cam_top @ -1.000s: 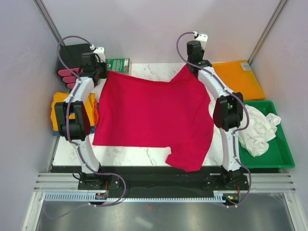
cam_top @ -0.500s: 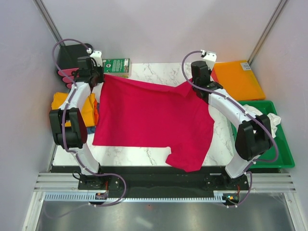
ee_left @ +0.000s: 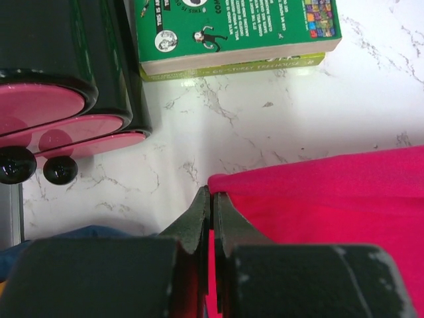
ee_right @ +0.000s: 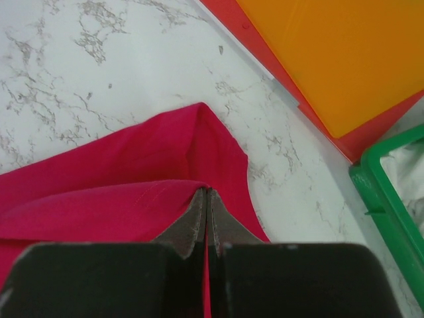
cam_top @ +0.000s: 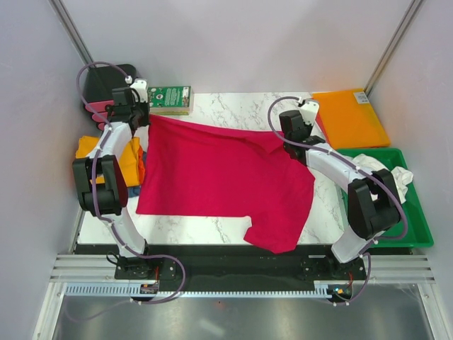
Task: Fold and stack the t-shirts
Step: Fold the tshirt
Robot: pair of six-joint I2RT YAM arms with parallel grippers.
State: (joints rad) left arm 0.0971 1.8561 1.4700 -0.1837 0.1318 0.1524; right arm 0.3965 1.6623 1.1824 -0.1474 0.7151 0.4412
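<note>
The red t-shirt (cam_top: 226,177) is spread mostly flat across the marble table (cam_top: 233,106), with one sleeve reaching the near edge. The left gripper (ee_left: 211,199) has its jaws squeezed almost fully together on the shirt's far-left corner, with a thin bit of red cloth pinched between the tips. The right gripper (ee_right: 206,195) is the same on the far-right corner, clamped tight on the cloth, which bunches into a little fold there.

A green book (cam_top: 170,98) lies just past the left gripper, next to a black holder with pink discs (ee_left: 59,99). The orange sheet (cam_top: 350,117) is at the far right. The green tray (cam_top: 417,227) is nearer, with a crumpled white t-shirt (cam_top: 379,191) in it. A yellow t-shirt (cam_top: 131,159) lies off the left side, beside the left arm.
</note>
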